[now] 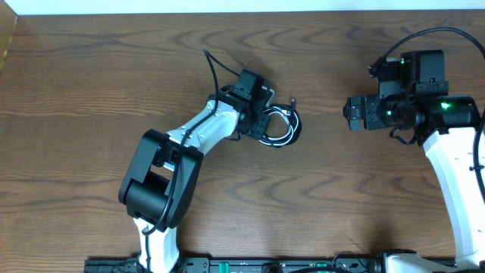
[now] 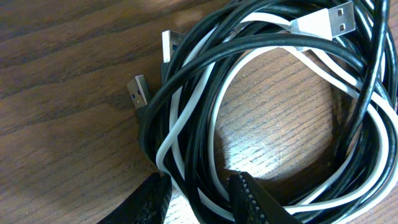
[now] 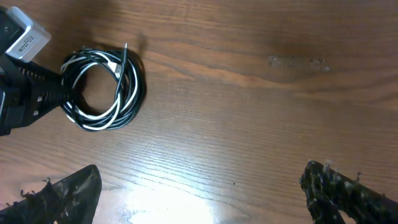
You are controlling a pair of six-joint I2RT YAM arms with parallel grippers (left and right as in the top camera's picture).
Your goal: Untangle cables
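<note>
The black cable (image 2: 202, 140) and the white cable (image 2: 181, 118) lie wound together in one coil (image 1: 284, 126) on the wooden table. The coil also shows in the right wrist view (image 3: 104, 88). A white USB plug (image 2: 326, 20) and a black USB plug (image 2: 140, 93) stick out of the coil. My left gripper (image 1: 267, 125) is at the coil's left side. Its fingers (image 2: 200, 190) are closing around several black and white strands. My right gripper (image 1: 350, 112) is open and empty (image 3: 199, 193), well to the right of the coil, above bare table.
The left arm (image 1: 163, 178) stretches from the front edge towards the coil. The right arm (image 1: 455, 167) stands along the right edge. The table's back edge (image 1: 227, 14) runs along the top.
</note>
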